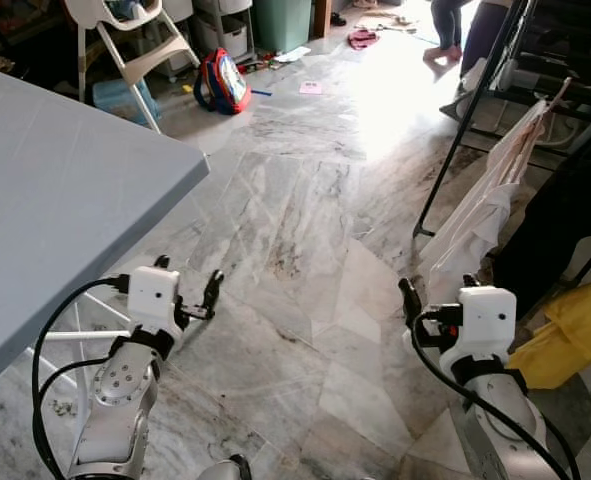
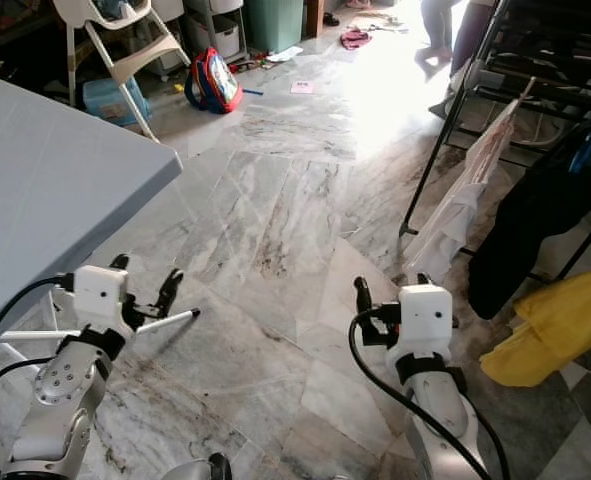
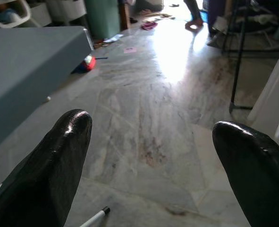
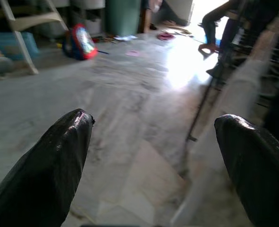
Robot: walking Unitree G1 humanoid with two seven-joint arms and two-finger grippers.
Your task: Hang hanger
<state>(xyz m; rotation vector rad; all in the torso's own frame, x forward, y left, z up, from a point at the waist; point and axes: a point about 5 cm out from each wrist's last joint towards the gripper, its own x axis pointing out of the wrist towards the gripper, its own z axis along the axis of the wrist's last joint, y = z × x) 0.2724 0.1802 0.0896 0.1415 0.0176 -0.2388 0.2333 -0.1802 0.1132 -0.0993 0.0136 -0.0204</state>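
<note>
Veined marble floor point(image 1: 305, 230) beneath left gripper point(image 3: 151, 156) and right gripper point(image 4: 153, 161), glossy rounded fingers apart.

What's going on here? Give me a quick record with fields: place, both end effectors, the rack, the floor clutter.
place: marble floor, grey table on the robot's left
left end effector: open, empty, low beside the table
right end effector: open, empty, near the rack
rack: black, on the right, holding a white garment, dark cloth and yellow cloth
clutter: backpack, high chair
person: legs at the far end
</note>
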